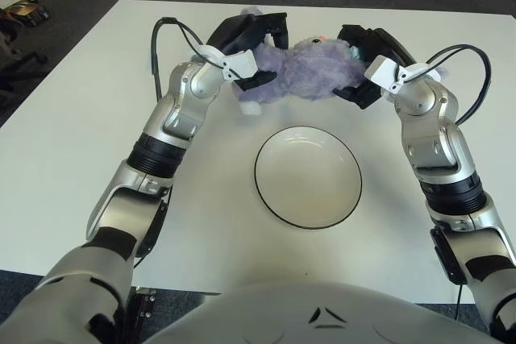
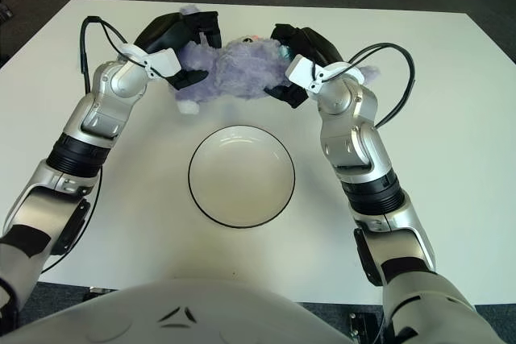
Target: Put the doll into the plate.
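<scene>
**Inspection: doll held between both hands, beyond the plate**

The doll [image 1: 298,70], a purple plush toy, was found near the far edge of the white table [image 1: 72,126], roughly midway along that edge. It lay stretched crosswise, with a white foot [image 1: 249,107] showing at its left end and a touch of pink at its top. Whether its underside was touching the table or raised clear of it could not be determined.

My left hand [image 1: 251,44] was at the doll's left end. Its dark fingers [image 1: 274,28] were curled around the plush, above and below, and were gripping it.

My right hand [image 1: 364,58] was at the doll's right end. Its fingers [image 1: 352,90] were closed against the plush from that side, holding it likewise. The doll was thus clamped between both hands.

The plate [image 1: 307,176], white with a dark rim, stood on the table nearer to me than the doll, about midway between the left and right edges. It held nothing. The doll was wholly outside it, beyond its far rim, with a strip of bare table between them.

Black cables looped from both wrists.
</scene>
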Tool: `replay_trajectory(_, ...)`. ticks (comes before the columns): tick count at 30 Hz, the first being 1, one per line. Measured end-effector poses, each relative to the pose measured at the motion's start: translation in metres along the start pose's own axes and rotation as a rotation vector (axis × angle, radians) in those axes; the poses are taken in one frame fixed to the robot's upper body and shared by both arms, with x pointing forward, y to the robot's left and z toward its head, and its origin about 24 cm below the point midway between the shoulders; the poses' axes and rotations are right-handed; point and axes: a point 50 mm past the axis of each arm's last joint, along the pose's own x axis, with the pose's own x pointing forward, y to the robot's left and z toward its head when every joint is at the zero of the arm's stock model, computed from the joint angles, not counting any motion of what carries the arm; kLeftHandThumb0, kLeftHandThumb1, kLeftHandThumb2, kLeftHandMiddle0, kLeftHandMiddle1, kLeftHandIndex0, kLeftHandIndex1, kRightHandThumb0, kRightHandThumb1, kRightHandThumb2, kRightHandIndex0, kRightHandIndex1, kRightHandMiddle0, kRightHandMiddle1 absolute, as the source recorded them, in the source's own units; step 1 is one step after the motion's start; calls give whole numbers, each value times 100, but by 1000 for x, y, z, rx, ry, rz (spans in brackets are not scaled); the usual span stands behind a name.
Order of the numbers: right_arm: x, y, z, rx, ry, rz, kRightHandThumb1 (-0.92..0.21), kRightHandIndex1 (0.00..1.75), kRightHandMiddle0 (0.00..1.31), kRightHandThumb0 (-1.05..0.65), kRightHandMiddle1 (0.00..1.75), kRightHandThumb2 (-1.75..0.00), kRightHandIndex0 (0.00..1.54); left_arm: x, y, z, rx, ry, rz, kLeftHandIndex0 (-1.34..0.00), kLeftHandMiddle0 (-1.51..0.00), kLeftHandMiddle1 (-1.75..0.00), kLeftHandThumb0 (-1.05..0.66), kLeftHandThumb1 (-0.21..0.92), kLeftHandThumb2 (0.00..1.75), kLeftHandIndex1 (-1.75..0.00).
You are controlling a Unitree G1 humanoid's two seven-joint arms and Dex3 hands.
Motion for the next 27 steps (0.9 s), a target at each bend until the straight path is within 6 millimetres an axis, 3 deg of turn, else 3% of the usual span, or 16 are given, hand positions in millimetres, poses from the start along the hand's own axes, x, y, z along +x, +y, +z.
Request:
replay_trajectory(12,-17,0,9,40,-16,25,-10,175,100,56,175,-158,79,-15,6,7,-20,-32,-11,-101,-81,-175,58,7,161,-175)
replay_trajectory(27,-40,18,4,147,-48,-2,-7,175,105,58,175,-161,81,-33,7,13,-26,-59,-37,-96,-81,-175,57,8,160,-175)
